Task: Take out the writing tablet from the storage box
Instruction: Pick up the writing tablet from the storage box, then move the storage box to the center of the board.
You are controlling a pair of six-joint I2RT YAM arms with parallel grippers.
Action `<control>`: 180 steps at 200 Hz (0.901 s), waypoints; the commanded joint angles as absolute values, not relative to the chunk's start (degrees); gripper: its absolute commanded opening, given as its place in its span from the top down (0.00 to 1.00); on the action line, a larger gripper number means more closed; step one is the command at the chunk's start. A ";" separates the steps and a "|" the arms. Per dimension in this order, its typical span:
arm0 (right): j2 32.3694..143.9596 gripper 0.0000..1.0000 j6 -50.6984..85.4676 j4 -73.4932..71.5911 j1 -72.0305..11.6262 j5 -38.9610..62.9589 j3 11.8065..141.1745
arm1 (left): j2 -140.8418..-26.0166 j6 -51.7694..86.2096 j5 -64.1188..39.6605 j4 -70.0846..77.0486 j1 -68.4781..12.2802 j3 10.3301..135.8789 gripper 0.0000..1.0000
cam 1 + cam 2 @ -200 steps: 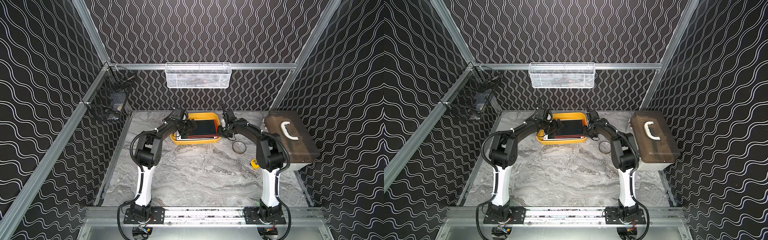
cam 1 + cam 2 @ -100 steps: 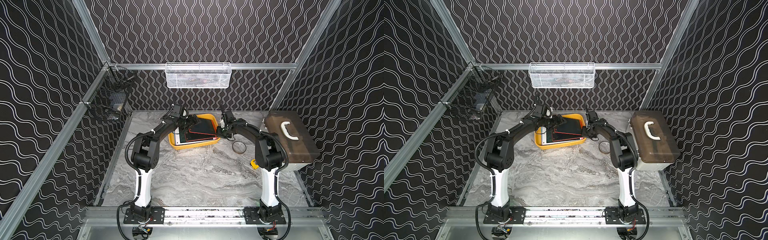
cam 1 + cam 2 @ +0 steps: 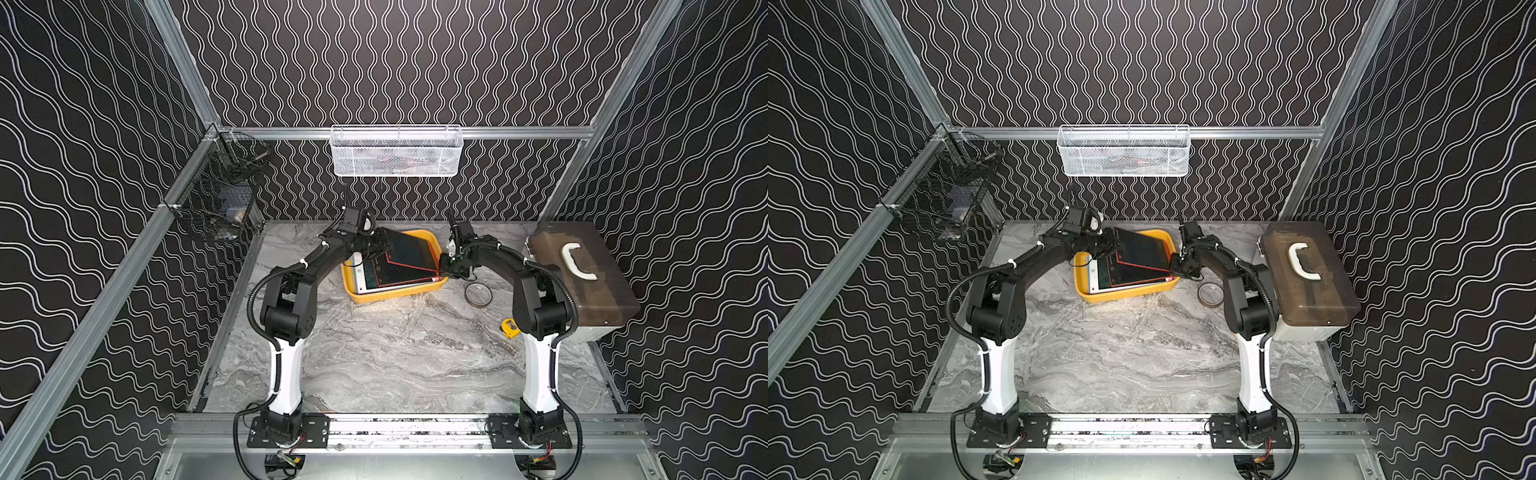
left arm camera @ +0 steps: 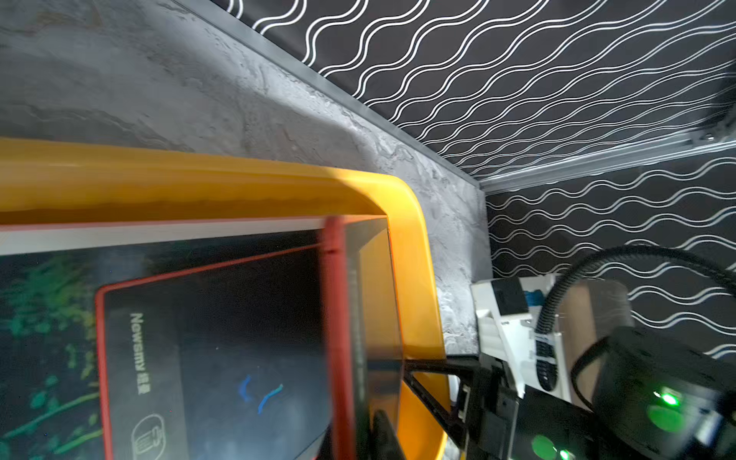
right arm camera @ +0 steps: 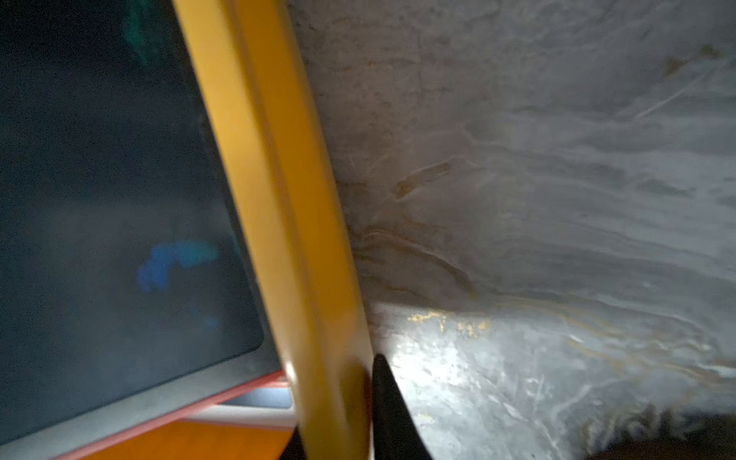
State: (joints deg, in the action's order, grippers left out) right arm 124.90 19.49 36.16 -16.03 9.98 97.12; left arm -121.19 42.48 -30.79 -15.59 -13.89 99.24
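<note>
The yellow storage box sits at the back of the marble table, turned slightly askew. The writing tablet, dark with a red frame, is tilted up out of it at its left end. My left gripper is shut on that raised edge. In the left wrist view the tablet runs edge-on into the left gripper. My right gripper is shut on the box's right rim. Another red-framed screen and a white-framed one lie flat beneath.
A grey case with a brown lid and white handle stands at the right. A tape roll and a yellow tape measure lie to the left of it. A white mesh basket hangs on the back rail, a black wire basket on the left wall.
My left gripper has closed on the tablet's left edge and raised it. The box has swung askew, its left end nearer the front. The right gripper has stayed on the rim.
</note>
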 commanded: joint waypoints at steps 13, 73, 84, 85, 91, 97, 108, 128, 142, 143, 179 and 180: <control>126.19 0.83 23.74 39.90 -14.68 8.00 98.05 | -120.57 42.24 -30.73 -15.95 -13.54 100.82 0.95; 128.67 0.84 26.73 40.16 -12.93 6.62 101.64 | -120.80 44.67 -34.97 -13.08 -11.64 101.80 1.00; 129.57 0.84 27.32 40.40 -12.26 6.18 102.61 | -120.52 45.33 -36.05 -12.01 -11.12 101.60 1.00; 129.65 0.84 27.42 40.46 -12.19 6.12 102.72 | -120.47 45.39 -36.13 -11.89 -11.06 101.51 1.00; 130.18 0.84 27.82 40.72 -11.80 5.86 103.48 | -120.26 45.91 -36.89 -10.97 -10.79 101.35 1.00; 130.77 0.85 28.17 40.86 -11.40 5.74 104.28 | -119.99 46.46 -37.56 -10.09 -10.43 101.12 1.00; 131.78 0.85 28.06 40.80 -10.72 5.50 105.88 | -119.61 47.82 -38.90 -8.41 -9.84 100.86 1.00; 133.95 0.84 26.87 40.78 -9.64 4.46 109.68 | -118.70 49.39 -40.78 -6.44 -8.74 100.63 1.00; 135.47 0.84 25.87 40.27 -8.99 4.62 112.47 | -117.73 49.73 -41.42 -6.34 -8.07 100.55 1.00; 135.63 0.84 25.77 40.26 -8.93 4.69 112.66 | -117.66 49.74 -41.41 -6.29 -8.03 100.46 1.00; 138.59 0.82 21.71 38.77 -8.84 7.54 117.62 | -114.06 52.59 -44.00 -2.90 -6.56 97.58 1.00; 138.64 0.81 21.62 38.72 -8.81 7.60 117.65 | -113.94 52.62 -44.10 -2.81 -6.53 97.44 1.00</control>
